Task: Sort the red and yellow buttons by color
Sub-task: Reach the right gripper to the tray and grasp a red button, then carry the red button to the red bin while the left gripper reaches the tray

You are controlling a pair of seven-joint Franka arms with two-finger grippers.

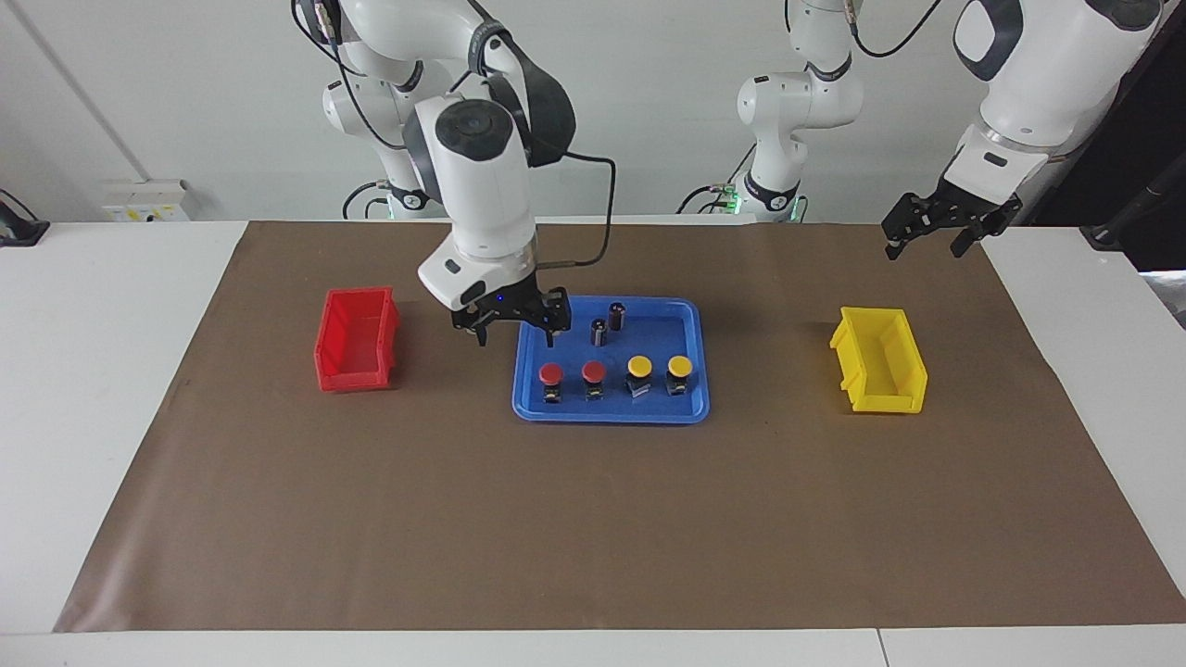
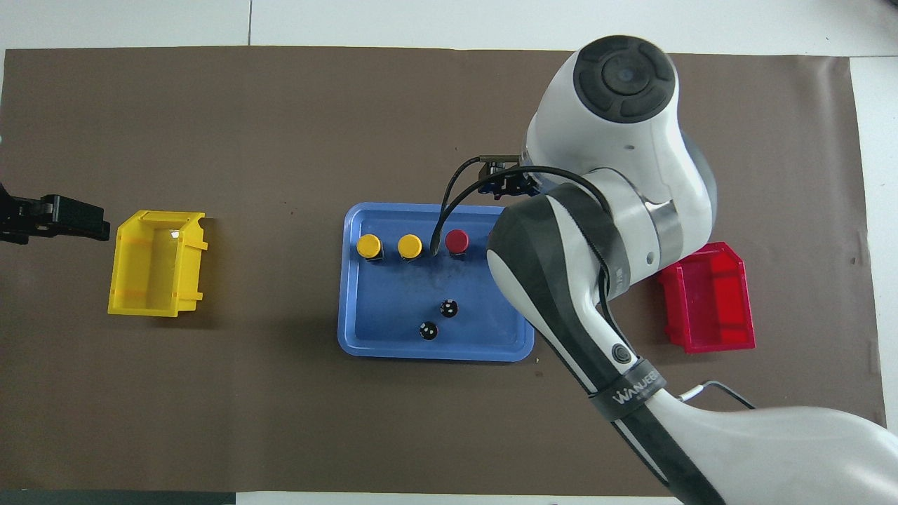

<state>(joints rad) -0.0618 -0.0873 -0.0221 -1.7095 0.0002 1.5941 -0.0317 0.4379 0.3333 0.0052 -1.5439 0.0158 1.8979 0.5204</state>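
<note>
Buttons sit in a row in the tray, both grippers open and empty.
Facing view: two red buttons (image 1: 551, 374) (image 1: 593, 372) and two yellow buttons (image 1: 639, 367) (image 1: 679, 367) line the blue tray (image 1: 690, 408), farther from the robots than two dark cylinders (image 1: 608, 323); right gripper (image 1: 512, 324) hangs over the tray's corner toward the red bin (image 1: 357, 339), left gripper (image 1: 931, 243) waits near the yellow bin (image 1: 878, 361). Overhead view: the right arm (image 2: 561, 280) hides one red button; the other (image 2: 457, 240) stands beside the yellow ones (image 2: 369, 246) (image 2: 410, 246).
</note>
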